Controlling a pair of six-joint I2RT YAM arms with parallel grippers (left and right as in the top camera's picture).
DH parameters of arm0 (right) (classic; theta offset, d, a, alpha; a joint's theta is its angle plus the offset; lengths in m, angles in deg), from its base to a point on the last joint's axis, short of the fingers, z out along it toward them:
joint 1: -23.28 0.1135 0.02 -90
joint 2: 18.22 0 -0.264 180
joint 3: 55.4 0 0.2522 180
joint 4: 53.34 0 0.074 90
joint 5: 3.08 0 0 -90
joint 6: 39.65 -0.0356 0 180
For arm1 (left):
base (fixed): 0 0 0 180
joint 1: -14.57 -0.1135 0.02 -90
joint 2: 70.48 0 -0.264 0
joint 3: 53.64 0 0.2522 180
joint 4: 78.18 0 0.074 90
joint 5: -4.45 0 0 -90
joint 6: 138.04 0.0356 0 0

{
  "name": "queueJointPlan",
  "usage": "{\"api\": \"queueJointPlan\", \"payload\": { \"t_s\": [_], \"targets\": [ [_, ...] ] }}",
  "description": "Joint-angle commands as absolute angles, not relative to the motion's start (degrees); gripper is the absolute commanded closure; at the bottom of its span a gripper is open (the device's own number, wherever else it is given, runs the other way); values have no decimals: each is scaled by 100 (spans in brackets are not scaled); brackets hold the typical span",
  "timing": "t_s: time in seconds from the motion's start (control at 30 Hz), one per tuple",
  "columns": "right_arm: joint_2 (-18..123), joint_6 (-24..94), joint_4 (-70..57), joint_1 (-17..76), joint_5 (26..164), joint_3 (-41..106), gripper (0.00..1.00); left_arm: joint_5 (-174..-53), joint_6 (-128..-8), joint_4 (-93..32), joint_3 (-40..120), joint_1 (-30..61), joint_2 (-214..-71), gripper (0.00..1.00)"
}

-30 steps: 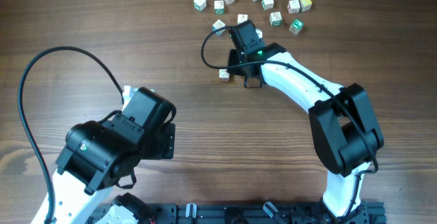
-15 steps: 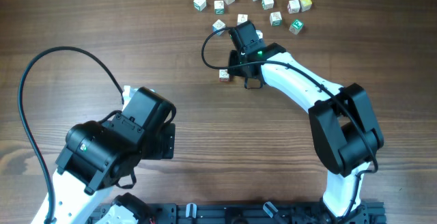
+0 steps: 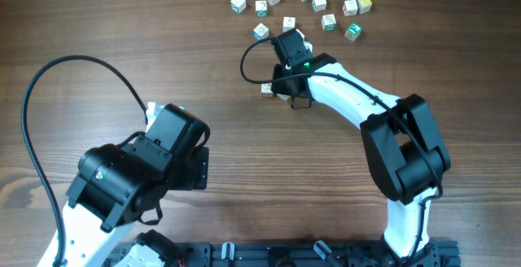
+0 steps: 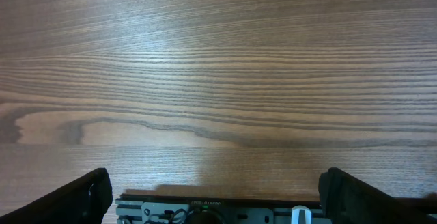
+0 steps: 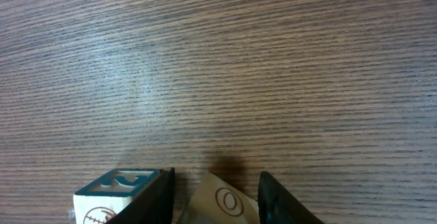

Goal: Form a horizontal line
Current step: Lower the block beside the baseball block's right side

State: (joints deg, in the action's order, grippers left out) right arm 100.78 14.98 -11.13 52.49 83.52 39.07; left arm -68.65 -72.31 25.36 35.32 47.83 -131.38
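Overhead: your right gripper (image 3: 283, 88) sits over the horizontal line (image 3: 267, 89), one whitish cube showing beside it; the arm reaches forward, elbow bent. Left wrist: the left gripper (image 4: 220, 195) stands wide open over the table (image 4: 218, 60). Right wrist: fingers (image 5: 158, 198) straddle an O-marked cube (image 5: 225, 203), a teal-lettered cube (image 5: 117, 191) just outside; grip cannot be told.

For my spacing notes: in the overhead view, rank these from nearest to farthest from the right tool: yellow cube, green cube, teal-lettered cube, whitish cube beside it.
From the right tool:
1. whitish cube, close beside it, image left.
2. teal-lettered cube, farther up the table, at the scatter's left.
3. green cube, up and to the right.
4. yellow cube, the scatter's top right.
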Motion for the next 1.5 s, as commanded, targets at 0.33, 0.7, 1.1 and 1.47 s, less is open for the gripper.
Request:
{"api": "queueJointPlan", "payload": {
  "t_s": [0.33, 0.7, 1.1, 1.47],
  "targets": [
    [10179, 1441, -1159, 5063, 8374, 4329, 56, -6771, -7224, 2523, 3501, 4761, -13138, 0],
    [10081, 1428, -75, 4794, 8378, 4779, 73, -6771, -7224, 2521, 3501, 4761, -13138, 0],
    [10083, 796, 970, 4868, 8442, 4560, 91, -6771, -7224, 2523, 3501, 4761, -13138, 0],
    [10083, 365, 67, 4952, 8439, 3784, 95, -6771, -7224, 2523, 3501, 4761, -13138, 0]
  ]
}}
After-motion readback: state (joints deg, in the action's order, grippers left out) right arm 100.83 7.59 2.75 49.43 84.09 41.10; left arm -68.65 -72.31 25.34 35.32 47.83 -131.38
